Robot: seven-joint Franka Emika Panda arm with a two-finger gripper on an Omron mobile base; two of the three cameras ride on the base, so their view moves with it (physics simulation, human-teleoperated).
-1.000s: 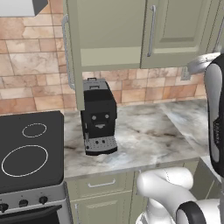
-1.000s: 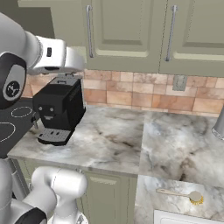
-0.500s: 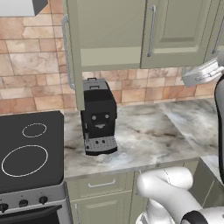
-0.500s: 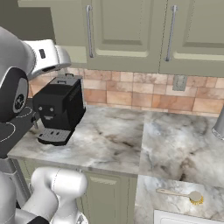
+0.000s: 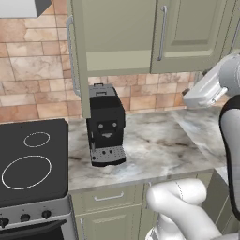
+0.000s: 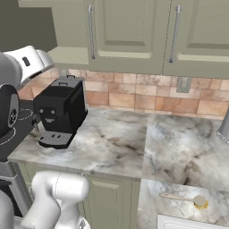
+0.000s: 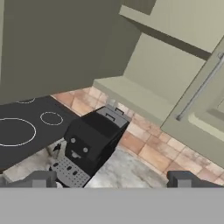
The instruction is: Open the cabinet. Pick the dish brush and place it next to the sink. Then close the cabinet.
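- Although the left door [image 5: 77,56] of the cabinet [image 6: 134,31] stands swung out, edge-on in the left base view, the brush [image 6: 185,199] already lies on the counter [image 6: 170,152], nearest the robot in the right base view.
- The brush rests just beside a white rim at the bottom edge, which I judge to be the sink; its yellow bristled head points right.
- By that reading, opening and placing look done, and closing the cabinet is what remains.
- The gripper [image 7: 113,179] is spread wide with nothing between its tips, which rise at the bottom of the hand view.
- The arm stands bent high, its white hand [image 5: 204,89] raised above the counter and aimed toward the open side of the cabinet.
- Farther back, a black coffee machine [image 5: 106,125] sits on the counter under the open door, with a black hob [image 5: 30,161] to its left.
- Farthest, the right door [image 6: 199,33] is closed, its long silver handle [image 6: 173,33] upright; the shelf [image 7: 131,94] behind the open door looks bare.
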